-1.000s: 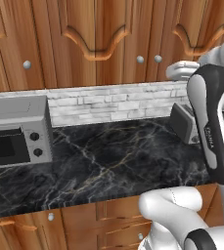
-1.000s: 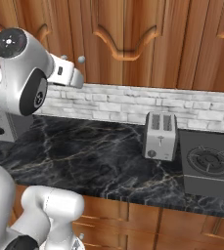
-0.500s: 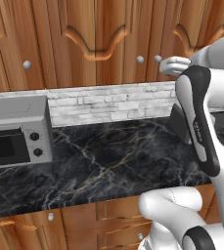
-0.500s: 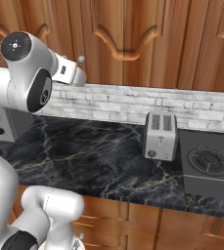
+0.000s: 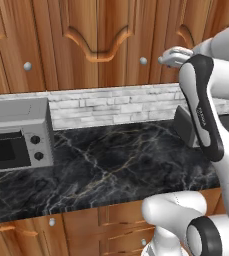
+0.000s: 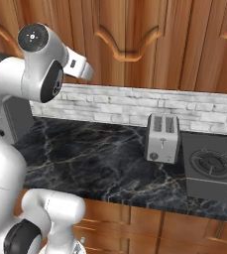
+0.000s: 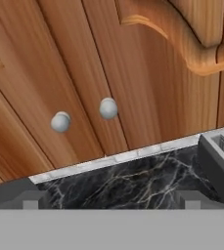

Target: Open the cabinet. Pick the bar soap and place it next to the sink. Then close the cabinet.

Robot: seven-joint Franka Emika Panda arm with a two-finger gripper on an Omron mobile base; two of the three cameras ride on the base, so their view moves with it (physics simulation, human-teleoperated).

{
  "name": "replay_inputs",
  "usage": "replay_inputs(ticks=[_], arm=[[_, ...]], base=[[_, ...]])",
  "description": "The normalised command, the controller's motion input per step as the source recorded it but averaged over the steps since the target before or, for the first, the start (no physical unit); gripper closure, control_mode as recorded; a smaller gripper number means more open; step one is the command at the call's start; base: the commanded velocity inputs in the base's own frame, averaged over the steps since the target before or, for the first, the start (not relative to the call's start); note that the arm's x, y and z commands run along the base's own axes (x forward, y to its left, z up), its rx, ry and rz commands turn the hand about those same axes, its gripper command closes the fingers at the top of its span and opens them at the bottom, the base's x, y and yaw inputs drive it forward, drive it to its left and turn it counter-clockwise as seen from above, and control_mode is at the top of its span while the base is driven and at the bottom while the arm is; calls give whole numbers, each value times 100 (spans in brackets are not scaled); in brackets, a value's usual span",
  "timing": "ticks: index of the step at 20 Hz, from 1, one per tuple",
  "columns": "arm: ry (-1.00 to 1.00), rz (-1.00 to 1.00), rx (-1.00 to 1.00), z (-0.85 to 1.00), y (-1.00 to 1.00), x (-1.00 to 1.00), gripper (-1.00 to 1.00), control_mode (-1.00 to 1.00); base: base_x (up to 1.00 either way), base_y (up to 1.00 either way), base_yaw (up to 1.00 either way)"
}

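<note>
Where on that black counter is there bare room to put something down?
The widest free patch of the marble counter lies between the grey oven on one side and the toaster on the other, up to the white brick backsplash. Past the toaster it is crowded: the stove burner sits close beside it.

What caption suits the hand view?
Open gripper facing two silver knobs on the closed cabinet above the marble counter.

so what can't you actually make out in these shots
- Bar soap: the cabinet doors are shut in every view, so nothing inside shows.
- Claw: in the hand view just the two dark tips, cut by the bottom edge; in the left base view it shows above the arm's own link.
- Toaster: whole in the right base view; in the left base view mostly behind the arm.
- Microwave: cut by the left edge.
</note>
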Motion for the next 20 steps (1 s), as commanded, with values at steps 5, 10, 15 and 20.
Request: replay_inputs(ticks=[5,10,15,20], arm=[[0,0,0,-20,0,53,-100,-100],[0,0,0,-9,-1,34,-100,-100],[-6,0,2,3,0,1,-100,-100],[-1,0,6,1,0,0,-100,-100]], base=[[0,0,0],[0,0,0],[0,0,0],[0,0,0]])
